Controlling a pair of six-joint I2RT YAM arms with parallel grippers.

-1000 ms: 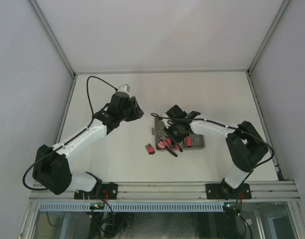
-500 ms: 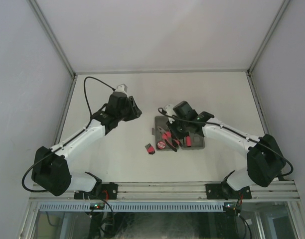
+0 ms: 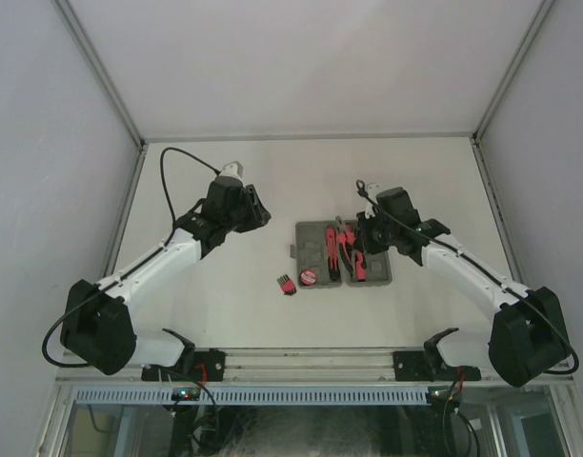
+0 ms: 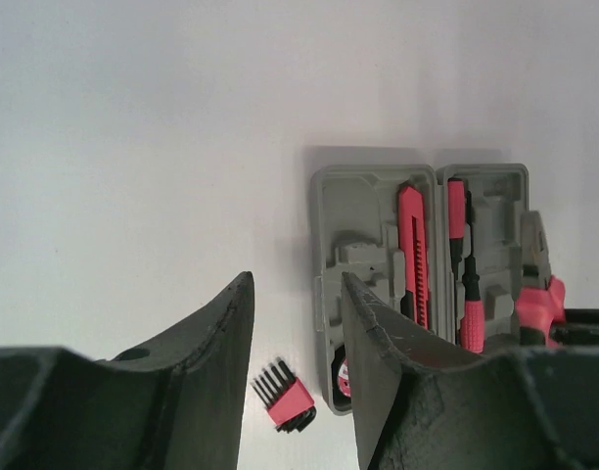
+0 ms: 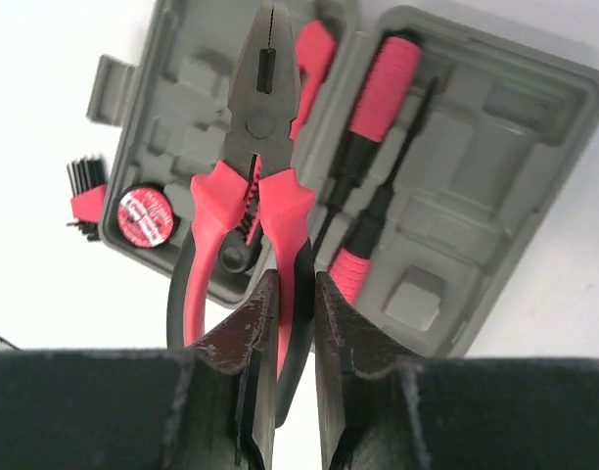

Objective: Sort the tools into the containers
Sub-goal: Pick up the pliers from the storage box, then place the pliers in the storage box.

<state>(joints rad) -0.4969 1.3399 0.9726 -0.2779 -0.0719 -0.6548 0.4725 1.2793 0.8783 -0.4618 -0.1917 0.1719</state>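
Pliers [image 5: 255,166] hang from my right gripper [image 5: 292,294], pinched by one handle over the open grey case [image 5: 495,196], ready for laying inside, while my left gripper [image 4: 296,294] hovers open, empty, above the hex keys [image 4: 285,397] beside it.

The white table [image 3: 225,314] carried two things directly. The grey tool case [image 3: 302,232] lay opened flat near its middle, both halves facing up. The red-black hex key set [image 3: 286,284] lay on the bare surface just beside the case's near left corner, not touching it.
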